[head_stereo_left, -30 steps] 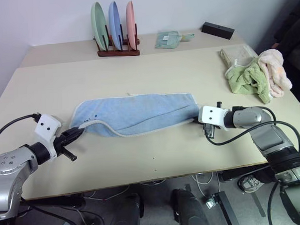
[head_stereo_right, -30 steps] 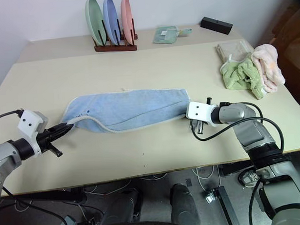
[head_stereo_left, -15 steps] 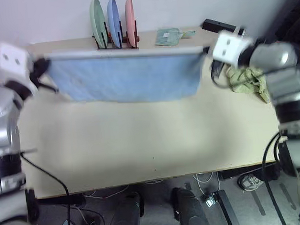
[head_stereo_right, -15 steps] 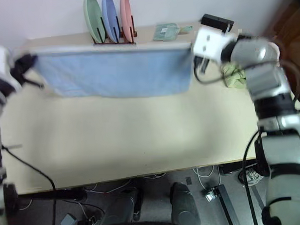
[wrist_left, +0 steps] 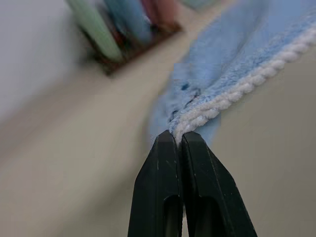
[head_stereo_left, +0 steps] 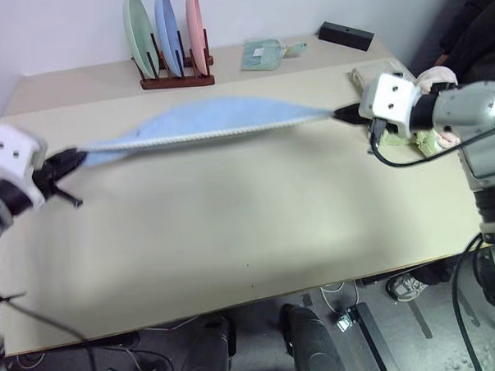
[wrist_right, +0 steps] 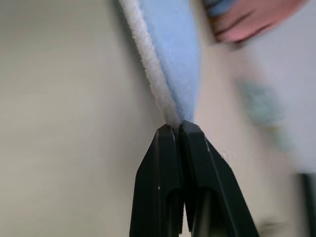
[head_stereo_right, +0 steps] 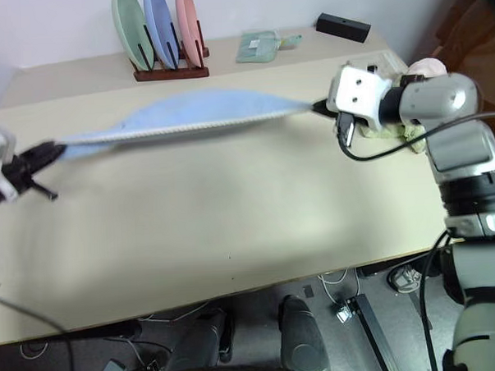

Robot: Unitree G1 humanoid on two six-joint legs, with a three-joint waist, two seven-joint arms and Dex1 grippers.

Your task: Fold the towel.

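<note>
A wide beige table (head_stereo_left: 233, 235) spans the frame. At its far edge, upper left of centre, a dark wooden rack (head_stereo_left: 173, 80) holds three upright plates: green (head_stereo_left: 137, 36), blue (head_stereo_left: 166, 31) and pink (head_stereo_left: 194, 28). Right of it lies a small pale green dustpan-like tool (head_stereo_left: 263, 54), then a black rectangular block (head_stereo_left: 346, 36) at upper right.

Table with cloths at right; plate rack (head_stereo_left: 173, 74) behind.

No legible text, labels, brands or numbers anywhere. The small dark mark on the towel (wrist_left: 185, 87) is too blurred to read.
</note>
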